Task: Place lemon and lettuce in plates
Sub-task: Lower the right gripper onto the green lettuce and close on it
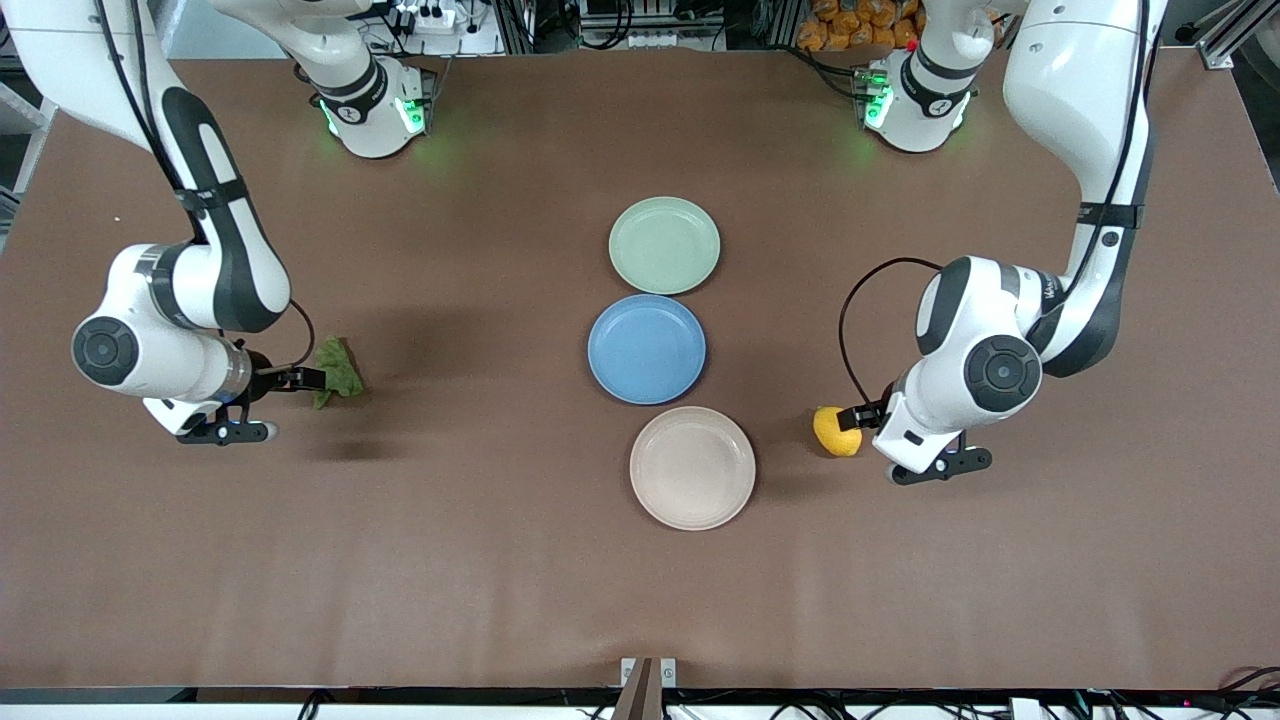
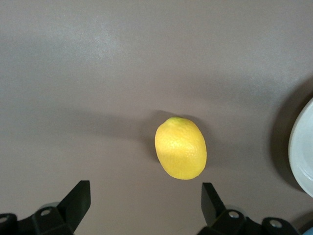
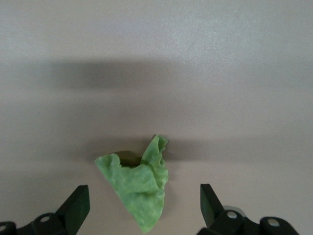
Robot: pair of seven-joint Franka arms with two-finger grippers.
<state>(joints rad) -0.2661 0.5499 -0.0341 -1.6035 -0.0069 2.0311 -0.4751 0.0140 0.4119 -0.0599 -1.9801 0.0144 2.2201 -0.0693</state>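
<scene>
The left end effector (image 2: 144, 203) hangs wide open over the lemon (image 1: 836, 431), which lies on the worktop (image 1: 480, 540) beside the beige plate (image 1: 692, 467). The right end effector (image 3: 144, 205) is wide open over the lettuce (image 1: 338, 369). Each should drop straight down, then squeeze gently around the middle.

The yellow lemon (image 1: 836, 431) lies at three o'clock of the beige plate (image 1: 692, 467). The crumpled lettuce (image 1: 339, 369) lies at nine o'clock of the blue plate (image 1: 664, 245), well apart.
</scene>
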